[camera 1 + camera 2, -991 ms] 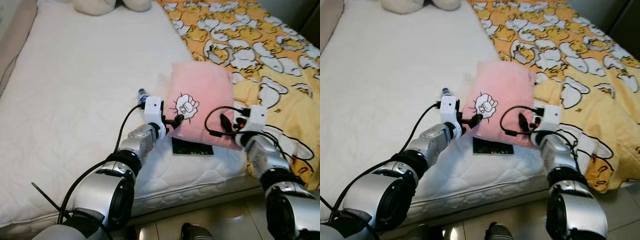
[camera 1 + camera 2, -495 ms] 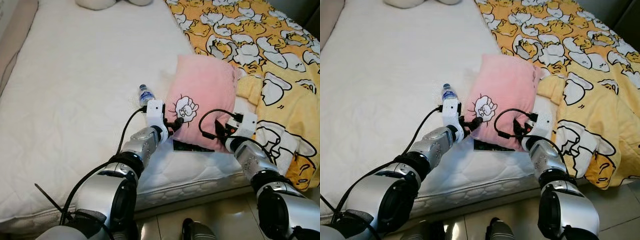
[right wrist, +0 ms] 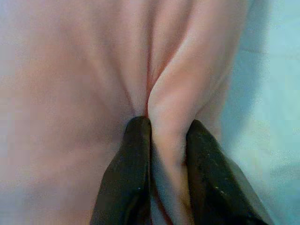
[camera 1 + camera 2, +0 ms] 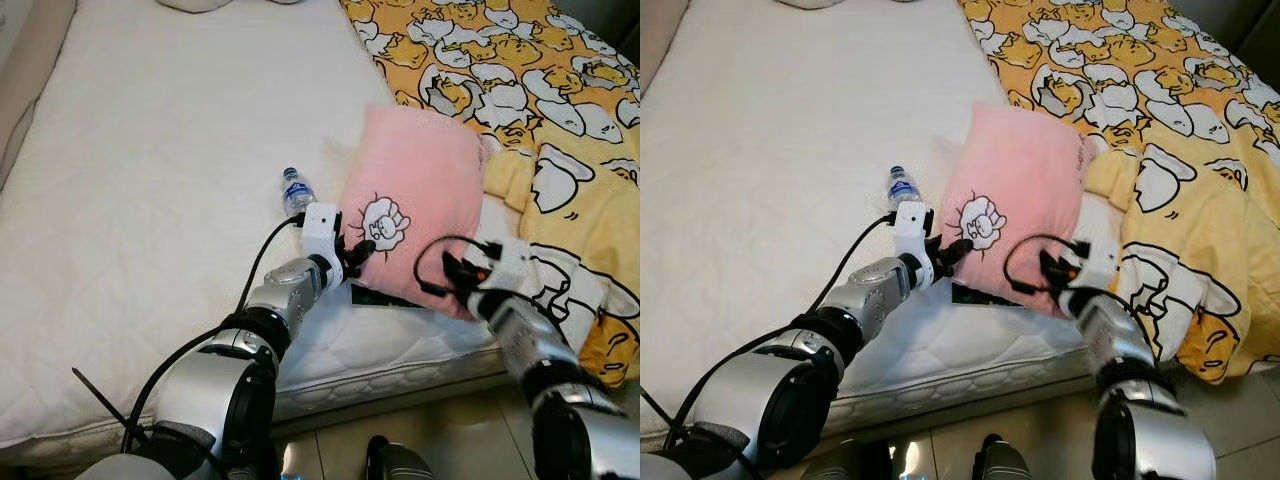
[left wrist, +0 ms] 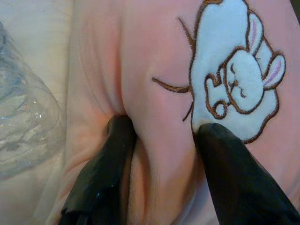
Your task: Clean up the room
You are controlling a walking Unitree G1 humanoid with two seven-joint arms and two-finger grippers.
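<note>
Pink pillow [image 4: 415, 200] sits near the middle of the bed [image 4: 150, 200], its near end lifted off the white mattress. Left gripper [image 4: 357, 250] pinches a fold of the pillow's near-left edge, jaws clenched on fabric beside the embroidered bunny patch [image 5: 234, 79]. Right gripper [image 4: 452, 272] bites the near-right edge (cloth bunched tight between the fingers [image 3: 126, 168]). Small water bottle [image 4: 295, 190] lies just left of the pillow. Yellow patterned blanket [image 4: 560, 90] covers the right side. Dark flat item [image 4: 975, 295] shows under the pillow's near edge.
</note>
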